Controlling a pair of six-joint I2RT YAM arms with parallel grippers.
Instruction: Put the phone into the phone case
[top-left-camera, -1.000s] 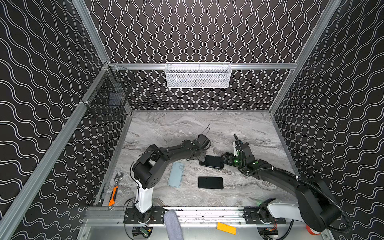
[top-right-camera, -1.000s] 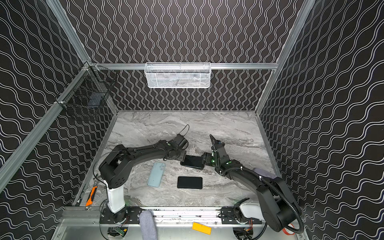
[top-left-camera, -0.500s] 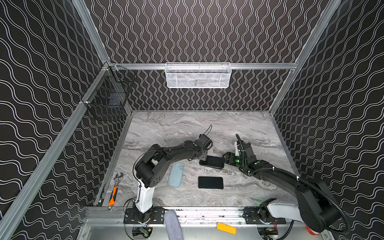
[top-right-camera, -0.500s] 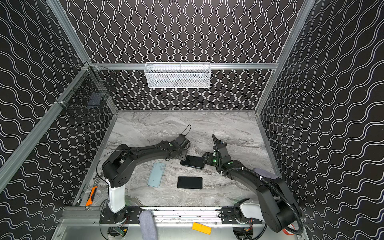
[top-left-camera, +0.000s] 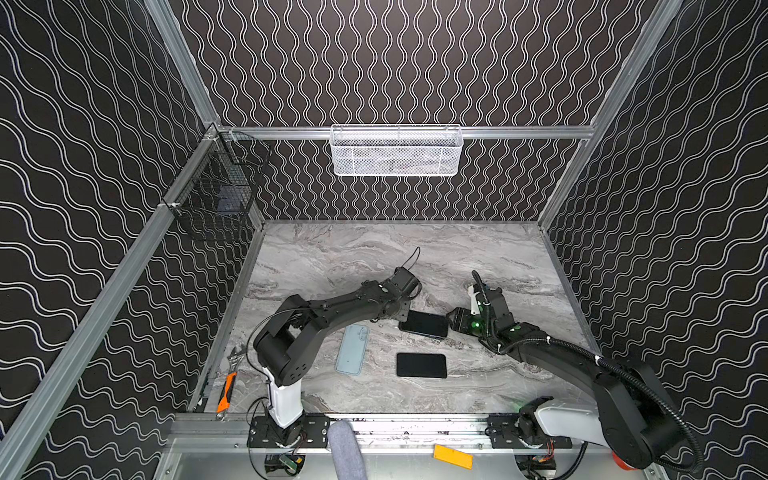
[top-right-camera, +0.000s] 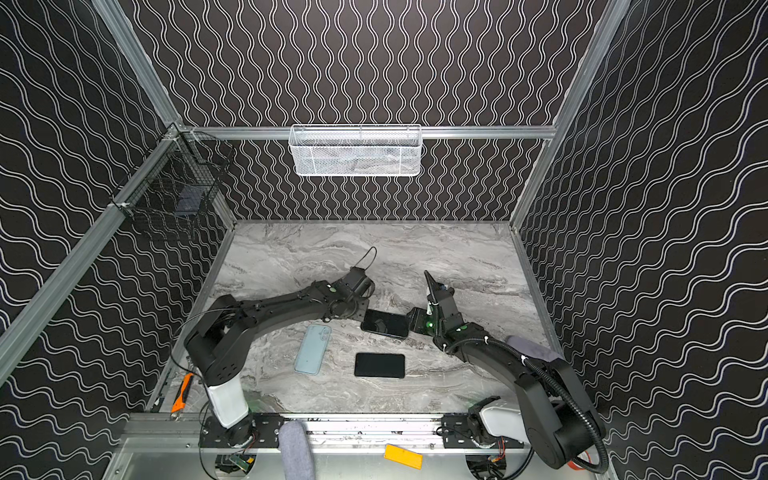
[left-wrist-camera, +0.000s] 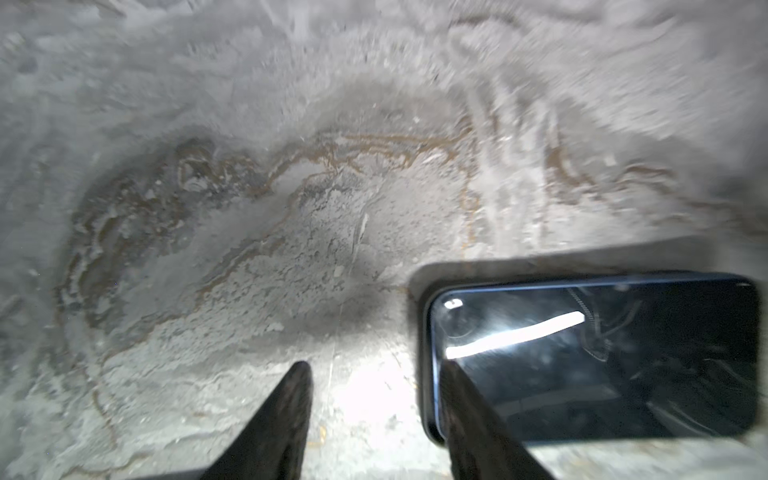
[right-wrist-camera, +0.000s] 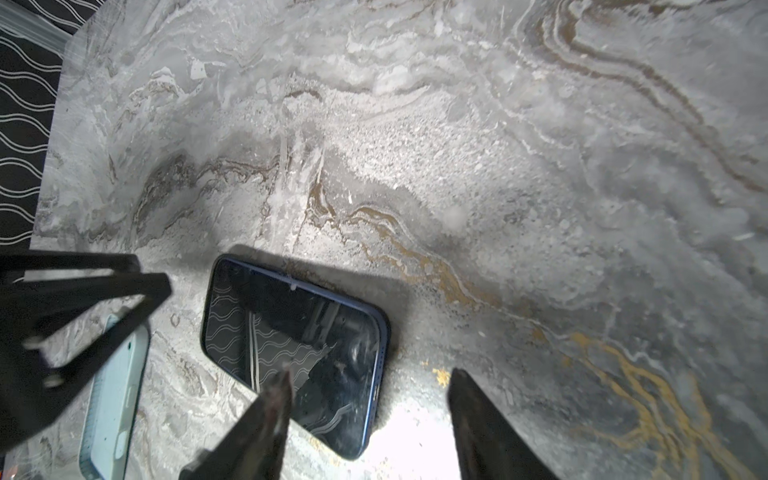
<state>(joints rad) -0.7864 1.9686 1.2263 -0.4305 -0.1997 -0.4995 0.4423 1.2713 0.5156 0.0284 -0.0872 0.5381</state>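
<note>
Grey marble tabletop within black wavy-patterned walls. Mid-table, flat and screen up between both grippers: blue-edged phone. Nearer the front, black phone and pale blue phone case, apart. Left gripper spread, empty; right gripper spread, one fingertip over the screen.

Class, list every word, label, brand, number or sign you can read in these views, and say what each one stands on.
None can be read. The dark blue phone, the black rectangular item and the light blue case show no legible writing. The dark blue phone's screen carries only reflections.
</note>
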